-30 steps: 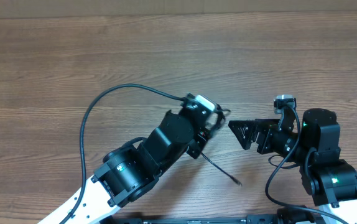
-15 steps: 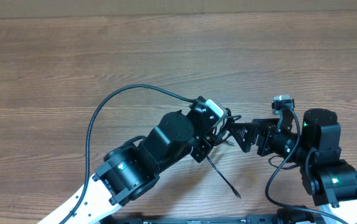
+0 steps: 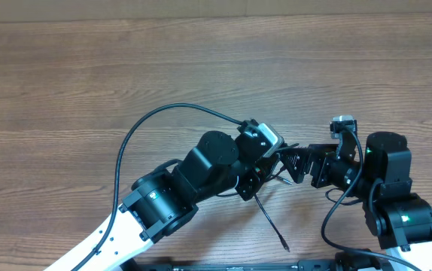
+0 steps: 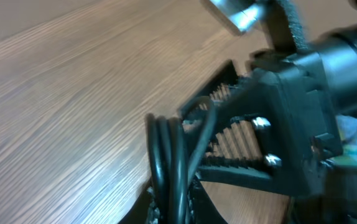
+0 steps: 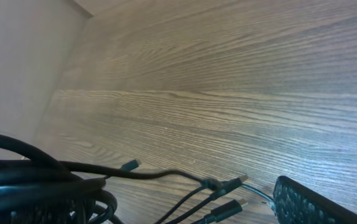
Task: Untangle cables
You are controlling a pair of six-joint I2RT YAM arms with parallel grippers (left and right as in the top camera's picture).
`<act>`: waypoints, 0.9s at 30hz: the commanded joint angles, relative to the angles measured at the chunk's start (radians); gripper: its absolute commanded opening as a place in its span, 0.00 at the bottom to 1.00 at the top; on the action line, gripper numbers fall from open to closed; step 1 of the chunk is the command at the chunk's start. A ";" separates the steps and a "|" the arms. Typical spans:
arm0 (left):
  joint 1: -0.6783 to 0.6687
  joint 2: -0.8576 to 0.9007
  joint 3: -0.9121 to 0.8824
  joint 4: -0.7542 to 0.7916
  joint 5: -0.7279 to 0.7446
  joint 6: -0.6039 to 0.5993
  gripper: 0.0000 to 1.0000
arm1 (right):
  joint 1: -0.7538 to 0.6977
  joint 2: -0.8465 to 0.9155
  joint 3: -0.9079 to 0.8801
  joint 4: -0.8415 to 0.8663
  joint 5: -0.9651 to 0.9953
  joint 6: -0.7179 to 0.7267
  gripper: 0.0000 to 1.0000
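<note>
Left gripper (image 3: 271, 159) clamped on the cables (image 3: 270, 217), bundle lifted over mid-worktop (image 3: 201, 60); one plug end (image 3: 284, 245) hangs above the wood. Right gripper (image 3: 290, 159) gapes wide beside the bundle, holding nothing. Cords bunched, knotted near the plugs; separation judged barely begun.
</note>
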 commanded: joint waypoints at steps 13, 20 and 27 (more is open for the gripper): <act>-0.016 0.006 0.018 -0.016 -0.277 -0.367 0.04 | -0.003 -0.006 0.020 0.000 0.056 0.040 1.00; -0.016 0.007 0.018 0.009 -0.143 -0.368 0.04 | -0.003 -0.006 0.020 0.008 0.056 0.040 1.00; -0.016 0.007 0.018 0.013 -0.036 -0.348 0.04 | -0.003 -0.006 0.020 0.003 0.089 0.041 1.00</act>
